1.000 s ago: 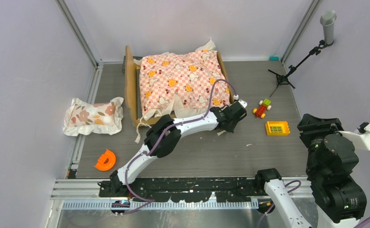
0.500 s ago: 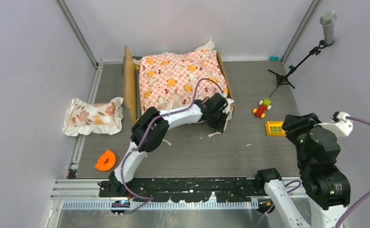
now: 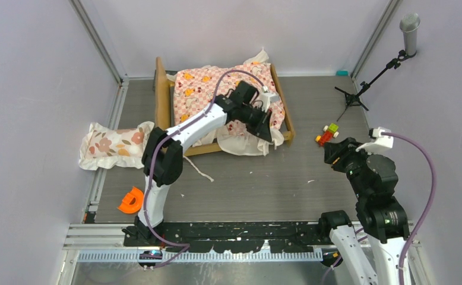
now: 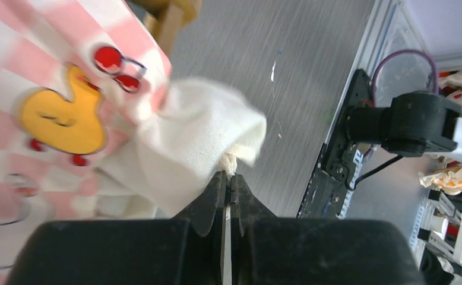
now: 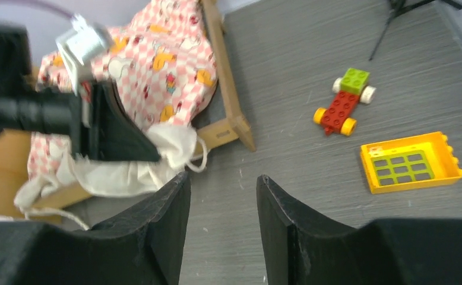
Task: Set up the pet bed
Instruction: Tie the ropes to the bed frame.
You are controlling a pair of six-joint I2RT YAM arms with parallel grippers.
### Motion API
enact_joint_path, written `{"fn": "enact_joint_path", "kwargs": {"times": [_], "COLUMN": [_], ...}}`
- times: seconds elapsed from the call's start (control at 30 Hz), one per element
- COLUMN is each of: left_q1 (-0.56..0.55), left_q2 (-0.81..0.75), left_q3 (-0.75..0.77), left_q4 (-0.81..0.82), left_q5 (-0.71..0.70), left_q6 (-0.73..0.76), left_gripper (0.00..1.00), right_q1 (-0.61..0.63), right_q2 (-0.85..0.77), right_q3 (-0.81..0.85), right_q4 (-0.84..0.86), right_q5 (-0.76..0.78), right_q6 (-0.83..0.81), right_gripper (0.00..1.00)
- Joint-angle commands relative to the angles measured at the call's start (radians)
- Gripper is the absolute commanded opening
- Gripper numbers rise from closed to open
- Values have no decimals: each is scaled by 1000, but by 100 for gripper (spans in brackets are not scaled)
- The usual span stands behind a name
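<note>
The pet bed [image 3: 164, 107] stands at the back of the table, its wooden headboard on the left. A pink-checkered sheet [image 3: 211, 89] covers it and hides the mattress. The sheet's white ruffle [image 3: 243, 142] spills over the front rail. My left gripper [image 3: 266, 132] hovers over the bed's front right part, shut on a knotted bit of that white ruffle [image 4: 231, 161]. The wrist view shows the sheet [image 4: 68, 107] hanging to its left. My right gripper [image 5: 222, 177] is open and holds nothing, above bare table to the right of the bed's front right corner [image 5: 240, 127].
A floral pillow [image 3: 117, 145] lies left of the bed, with an orange piece [image 3: 132, 200] nearer the front. A toy car [image 5: 344, 101] and a yellow block tray [image 5: 410, 161] sit to the right. A tripod [image 3: 359, 89] stands back right. A loose white cord [image 3: 200, 169] trails before the bed.
My left gripper closed on the ruffle at the bed's front right corner and carried it back and left over the bed. My right arm swung left toward the bed.
</note>
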Motion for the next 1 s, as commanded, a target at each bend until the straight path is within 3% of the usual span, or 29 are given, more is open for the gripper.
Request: {"fn": "enact_joint_path", "kwargs": {"times": [0.0, 0.17, 0.43, 0.6, 0.7, 0.83, 0.97], "left_q1": [41, 59, 59, 63, 71, 82, 90], "left_q2": [16, 86, 35, 11, 15, 28, 41], "left_q3": [163, 316, 283, 299, 328, 365, 403], "left_q4": [-163, -331, -338, -331, -337, -337, -334], "left_q5": [153, 211, 218, 206, 215, 217, 218], "left_q6": [107, 147, 126, 85, 64, 45, 24], "left_gripper": [0, 0, 0, 0, 0, 0, 0], "right_q1": [-2, -2, -1, 35, 97, 252, 377], "right_q2": [-16, 3, -1, 72, 158, 256, 330], "right_q3": [-74, -203, -449, -538, -543, -561, -588], "right_q4": [134, 216, 519, 718, 801, 922, 1017], "right_q5": [-216, -455, -565, -495, -417, -289, -95], "right_q6": [-115, -84, 86, 174, 207, 220, 229], "right_gripper": [50, 51, 47, 44, 36, 27, 25]}}
